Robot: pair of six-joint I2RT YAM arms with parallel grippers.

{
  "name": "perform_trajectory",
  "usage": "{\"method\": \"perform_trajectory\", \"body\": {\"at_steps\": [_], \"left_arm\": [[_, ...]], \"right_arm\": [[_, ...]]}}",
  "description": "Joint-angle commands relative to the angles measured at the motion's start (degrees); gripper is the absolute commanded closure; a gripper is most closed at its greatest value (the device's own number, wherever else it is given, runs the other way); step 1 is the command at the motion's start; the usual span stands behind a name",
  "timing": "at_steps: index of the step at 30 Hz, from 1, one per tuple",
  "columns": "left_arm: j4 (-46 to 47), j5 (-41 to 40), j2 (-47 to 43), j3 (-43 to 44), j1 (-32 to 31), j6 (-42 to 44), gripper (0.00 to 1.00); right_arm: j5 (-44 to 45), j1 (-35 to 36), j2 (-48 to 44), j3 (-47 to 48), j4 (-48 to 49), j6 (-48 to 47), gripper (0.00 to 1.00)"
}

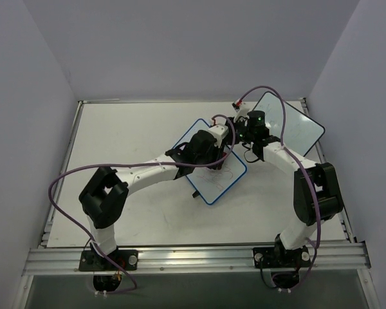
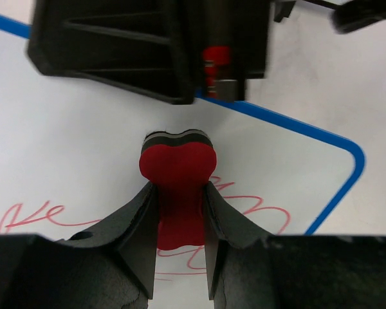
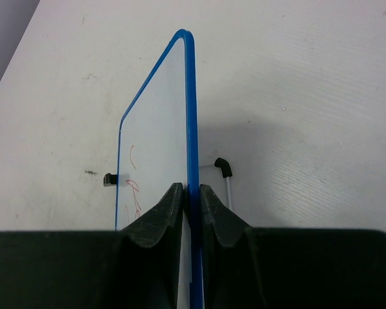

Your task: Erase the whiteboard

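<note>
A blue-framed whiteboard [image 1: 222, 181] lies in the middle of the table with red scribbles [image 2: 248, 207] on it. My left gripper [image 2: 179, 188] is shut on a red eraser [image 2: 178, 161] with a black felt face, held against the board over the scribbles. In the top view it [image 1: 210, 162] sits above the board's middle. My right gripper [image 3: 191, 188] is shut on the board's blue edge [image 3: 191, 129] between two corners, and the board [image 3: 156, 122] shows edge-on. That gripper [image 1: 237, 133] is on the board's back-right edge in the top view.
A second, dark-edged whiteboard [image 1: 296, 129] lies at the back right. A white stand leg with a black foot [image 3: 226, 175] lies just beyond the held board. A small black piece [image 3: 109, 179] sits at the board's other edge. Purple cables loop over both arms.
</note>
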Motion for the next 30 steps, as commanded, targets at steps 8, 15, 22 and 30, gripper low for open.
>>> {"method": "perform_trajectory", "body": {"at_steps": [8, 15, 22, 30], "left_arm": [[0.26, 2.46, 3.19, -1.60, -5.13, -0.96, 0.98], [0.52, 0.26, 1.34, -5.46, -2.16, -0.70, 0.98], [1.31, 1.23, 0.02, -8.19, 0.66, -1.13, 0.98], [2.19, 1.32, -0.77, -9.51, -0.39, -0.52, 0.98]], "right_arm": [[-2.65, 2.16, -0.12, 0.84, -0.60, -0.82, 1.00], [-2.38, 2.25, -0.29, 0.93, -1.13, -1.26, 1.00], [-2.29, 2.34, -0.64, 0.84, -1.30, -1.34, 1.00], [-2.29, 2.42, -0.82, 0.66, -1.30, -1.26, 1.00]]}}
